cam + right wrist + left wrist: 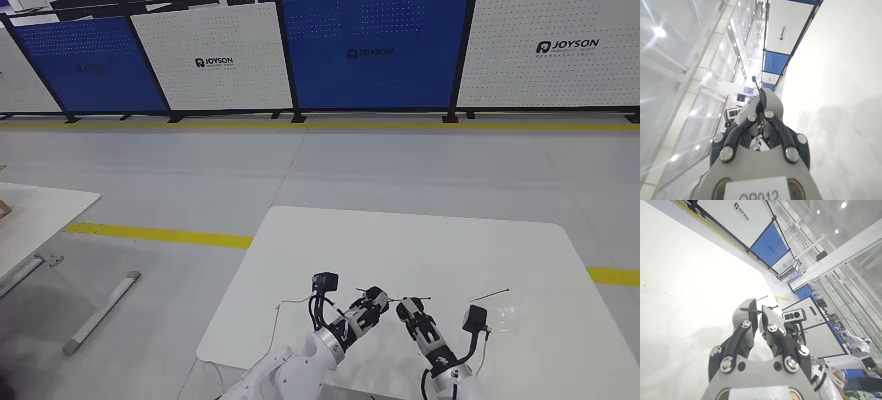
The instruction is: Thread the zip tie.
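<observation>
Over the near edge of the white table (400, 240), the two arms meet side by side.

Item one, leftmost: the left gripper (758, 306) is held above the tabletop and angled toward the other arm. A black zip tie (751, 310) crosses its tip. The tool is not yet clamped on the strap; its fingers are still parted around it.

Item two: the strap runs roughly level from the left gripper across to the right, and appears to sit clear of the table surface.

Item three: the right gripper (761, 94), just beside the left one, is closed tight on the zip tie, with the strap pinched between its pads. The tie's square head stands out a short way past the fingertips, touching nothing.

Item four, further right: a second black zip tie (490, 294) lies flat on the table, loose and well apart from both grippers.

Item five: just nearer than that tie, a small clear object (505, 318) rests on the tabletop. Its kind cannot be made out.
</observation>
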{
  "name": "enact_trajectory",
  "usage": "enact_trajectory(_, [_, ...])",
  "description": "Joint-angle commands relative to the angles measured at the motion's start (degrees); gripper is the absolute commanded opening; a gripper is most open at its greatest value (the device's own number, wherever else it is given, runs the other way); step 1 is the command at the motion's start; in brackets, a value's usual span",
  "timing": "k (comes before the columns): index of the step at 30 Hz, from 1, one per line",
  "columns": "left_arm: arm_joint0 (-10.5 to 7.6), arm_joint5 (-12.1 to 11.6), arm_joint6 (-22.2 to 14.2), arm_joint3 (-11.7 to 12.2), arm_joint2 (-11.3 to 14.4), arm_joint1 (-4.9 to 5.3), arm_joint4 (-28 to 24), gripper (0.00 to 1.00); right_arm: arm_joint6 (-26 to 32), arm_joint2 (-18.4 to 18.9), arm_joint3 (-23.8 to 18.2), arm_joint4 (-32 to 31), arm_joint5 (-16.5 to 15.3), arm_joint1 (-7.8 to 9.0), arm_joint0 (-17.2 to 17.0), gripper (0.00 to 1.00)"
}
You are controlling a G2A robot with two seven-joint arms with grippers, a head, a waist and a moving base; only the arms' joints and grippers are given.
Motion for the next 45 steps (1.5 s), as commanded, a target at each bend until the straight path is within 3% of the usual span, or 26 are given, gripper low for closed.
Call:
enact_trajectory(1, [0.03,-0.07,0.07,-0.01,-0.01,0.00,0.07,0.00,-0.04,0.01,-0.09,-0.09,-0.03,-0.01,-0.08,0.00])
enact_trajectory(15, [0.54,-1.94,-0.87,-0.43,0.06,0.14,0.51,0.00,0.06,-0.35,-0.53,-1.22,0.30,-0.10,-0.36,0.00])
enact_trajectory(19, [0.70,-1.53,-0.78,-0.51,-0.06,0.18,0.88,0.00,-0.15,-0.26,-0.70,-1.29,0.20,-0.12,-0.54,0.00])
enact_trajectory(21, [0.72,-1.44,-0.72,-0.49,-0.05,0.18,0.94,0.20,-0.23,-0.18,-0.71,-1.34,0.25,-0.11,-0.63,0.00])
enact_trajectory(28, [1.18,-1.65,0.16,-0.70,-0.27,0.25,1.66,0.04,0.08,0.04,-0.75,-1.31,1.17,-0.12,-0.64,0.00])
enact_trajectory(38, [1.54,-1.52,0.96,-0.77,-0.68,0.29,1.88,0.00,0.10,0.33,-0.50,-0.88,1.31,-0.18,-0.49,0.00])
enact_trajectory(41, [1.60,-1.40,1.14,-0.78,-0.74,0.29,2.03,0.05,0.11,0.37,-0.56,-0.90,1.42,-0.19,-0.47,0.00])
enact_trajectory(45, [1.59,-1.49,1.12,-0.75,-0.74,0.27,1.77,0.23,0.08,0.31,-0.67,-1.09,1.76,-0.23,-0.38,0.00])
